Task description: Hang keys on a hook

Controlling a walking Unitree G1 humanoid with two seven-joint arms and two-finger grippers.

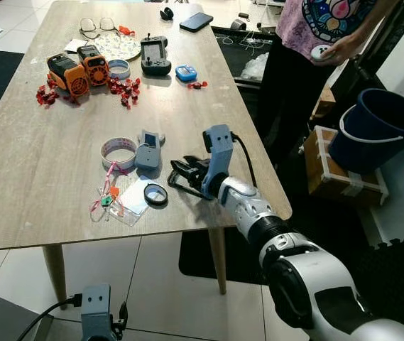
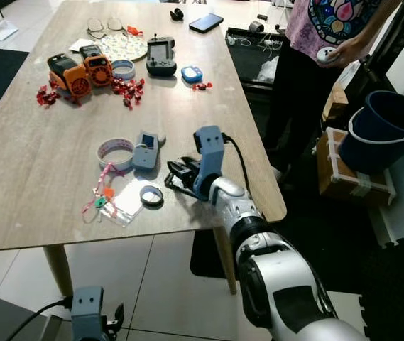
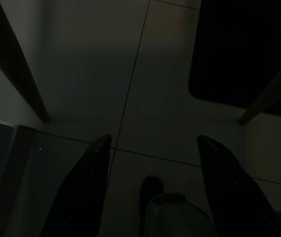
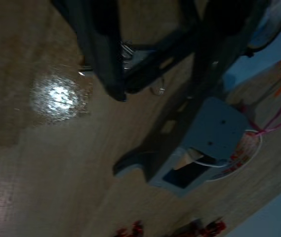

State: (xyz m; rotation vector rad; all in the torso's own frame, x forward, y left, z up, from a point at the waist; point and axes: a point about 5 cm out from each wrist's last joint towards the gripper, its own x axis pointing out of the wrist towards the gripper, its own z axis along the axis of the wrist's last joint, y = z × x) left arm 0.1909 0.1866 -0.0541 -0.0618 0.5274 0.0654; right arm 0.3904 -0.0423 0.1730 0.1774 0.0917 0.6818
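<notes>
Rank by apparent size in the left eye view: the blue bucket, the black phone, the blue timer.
1. blue bucket, clearly the largest.
2. black phone.
3. blue timer, smallest, though the phone lies farther from the camera, so their real sizes stay unsure.

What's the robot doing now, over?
Right claw low on the table, open or shut unclear. Left claw open, idle in front of the table. Keys untouched near the front edge. Tape roll, grey gadget beside them.
</notes>
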